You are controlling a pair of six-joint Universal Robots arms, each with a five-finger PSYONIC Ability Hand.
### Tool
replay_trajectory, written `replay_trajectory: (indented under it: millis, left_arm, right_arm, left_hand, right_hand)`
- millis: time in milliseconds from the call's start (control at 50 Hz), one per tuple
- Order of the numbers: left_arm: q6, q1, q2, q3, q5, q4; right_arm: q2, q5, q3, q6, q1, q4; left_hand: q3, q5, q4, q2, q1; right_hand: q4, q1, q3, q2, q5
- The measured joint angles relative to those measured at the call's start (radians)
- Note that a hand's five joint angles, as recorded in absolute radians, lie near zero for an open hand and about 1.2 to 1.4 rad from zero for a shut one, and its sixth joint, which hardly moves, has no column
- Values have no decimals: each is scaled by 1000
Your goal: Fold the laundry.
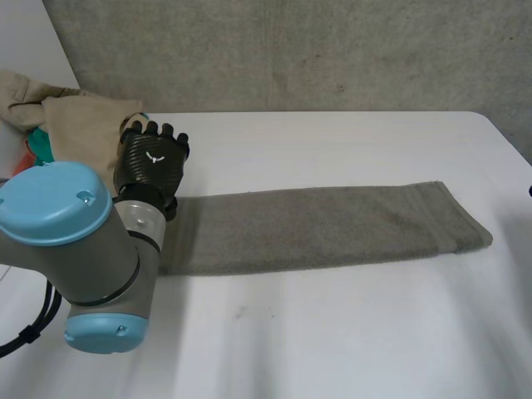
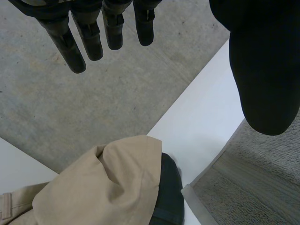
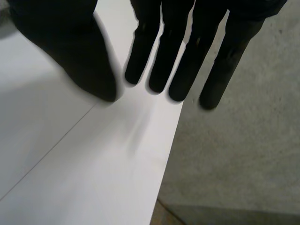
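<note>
A grey towel (image 1: 316,229) lies across the white table (image 1: 332,332) as a long, narrow folded strip. My left hand (image 1: 152,160) hovers over the strip's left end, back side up. In the left wrist view that hand (image 2: 89,37) is open, fingers straight and thumb apart, holding nothing; the towel's end (image 2: 253,183) lies below the thumb. My right hand (image 3: 183,61) hangs over the table's edge (image 3: 70,164), its fingers extended and thumb spread, with nothing in it.
A pile of beige clothes (image 1: 79,120) sits at the table's far left corner, just beyond my left hand. The left wrist view shows the beige cloth (image 2: 108,187) lying over a dark garment (image 2: 168,192). Grey floor (image 3: 234,154) lies past the table edge.
</note>
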Motion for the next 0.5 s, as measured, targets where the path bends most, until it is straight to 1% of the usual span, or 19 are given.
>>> replay_trajectory:
  millis: [20,40,60,100,120,140,160,220,260,340,380,420,460,480,500]
  left_arm:
    - [-1,0,4,-3,0,0]
    - [-2,-1,8,-6,0,0]
    - [-3,-1,10,-8,0,0]
    - [-7,-2,14,-17,1,0]
    - [-8,-2,15,-19,1,0]
    - [-13,-4,16,-25,1,0]
    - [-17,-5,17,-28,2,0]
    - [-27,-9,19,-37,5,0]
    - [-39,-12,20,-44,10,0]
    - [-51,-15,20,-49,20,0]
    - [-54,-16,20,-50,24,0]
    - [-56,-17,21,-50,27,0]
    - [-57,-17,21,-49,28,0]
    - [-57,-17,22,-49,28,0]
    - [-57,-17,22,-49,29,0]
  right_arm:
    - [-10,-20,5,-5,-1,0]
    - [-18,-45,11,-9,-1,1]
    - [-21,-60,15,-9,-1,1]
    - [-31,-147,35,-6,1,3]
    - [-32,-165,39,-5,1,3]
    - [-36,-241,55,3,3,7]
    - [-37,-285,65,9,3,9]
    - [-36,-359,82,27,5,18]
    - [-27,-400,91,43,7,28]
    - [9,-413,91,55,14,37]
    - [34,-407,85,56,21,38]
    - [58,-396,75,56,27,37]
    - [78,-384,62,54,31,35]
    - [87,-378,55,54,32,35]
    - [101,-367,43,52,33,34]
  left_hand:
    - [0,0,0,0,0]
    - [0,0,0,0,0]
    - [0,0,0,0,0]
    - [0,0,0,0,0]
    - [0,0,0,0,0]
    - [0,0,0,0,0]
    - [0,0,0,0,0]
    - [0,0,0,0,0]
    - [0,0,0,0,0]
    - [0,0,0,0,0]
    - [0,0,0,0,0]
    - [0,0,0,0,0]
    - [0,0,0,0,0]
    - [0,0,0,0,0]
    - [0,0,0,0,0]
  right_hand:
    - [-233,-256,-234,-244,-258]
    - [-449,-433,-447,-449,-466]
    - [-490,-465,-486,-486,-498]
    - [-568,-515,-556,-545,-578]
    - [-571,-515,-556,-545,-581]
    - [-572,-515,-556,-545,-584]
    - [-572,-515,-556,-545,-584]
    - [-572,-515,-556,-545,-583]
    - [-572,-515,-556,-545,-577]
    - [-569,-510,-552,-542,-551]
    - [-511,-463,-506,-493,-487]
    - [-397,-355,-390,-371,-377]
    - [-178,-122,-156,-132,-163]
    - [-132,-90,-121,-97,-131]
    - [18,49,27,53,27]
